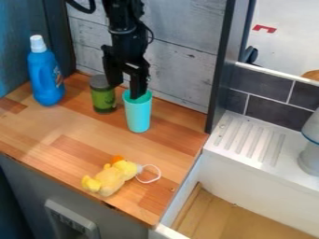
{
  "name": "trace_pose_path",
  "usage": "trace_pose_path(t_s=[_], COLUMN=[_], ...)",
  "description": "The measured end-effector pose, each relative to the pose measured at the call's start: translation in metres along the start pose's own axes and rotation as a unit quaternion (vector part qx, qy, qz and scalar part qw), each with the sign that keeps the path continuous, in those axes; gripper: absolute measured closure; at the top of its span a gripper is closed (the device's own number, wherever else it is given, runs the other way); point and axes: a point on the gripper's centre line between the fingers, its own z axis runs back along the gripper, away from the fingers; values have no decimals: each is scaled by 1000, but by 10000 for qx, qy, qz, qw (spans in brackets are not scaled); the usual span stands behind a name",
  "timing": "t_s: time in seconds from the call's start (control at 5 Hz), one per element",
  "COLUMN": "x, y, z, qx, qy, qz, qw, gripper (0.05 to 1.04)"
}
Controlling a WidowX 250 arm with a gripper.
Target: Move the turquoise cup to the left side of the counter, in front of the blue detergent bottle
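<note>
As the hand (125, 91) stands spread, one finger (138, 86) sits inside the turquoise cup (138, 115).

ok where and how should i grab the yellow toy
I'd take the yellow toy round the middle of its body, coming straight down from above and closing across its long sides. It lies stretched out on the counter, longer than it is wide, so both flanks look reachable. The thin white loop at its head end seems a poorer hold.
</note>
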Motion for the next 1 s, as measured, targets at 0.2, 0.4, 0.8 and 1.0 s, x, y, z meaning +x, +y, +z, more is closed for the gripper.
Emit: trace_pose_path(t_s=[0.2,0.4,0.8,1.0], x=[4,2,-4,-5], y=[-3,-15,-17,-16], z=[-7,-18,-28,-28], qx=[-89,-109,-199,-191], qy=[64,354,583,602], qz=[-35,-137,-219,-218], qw=[9999,9992,9979,9978], gripper=[75,126,621,839])
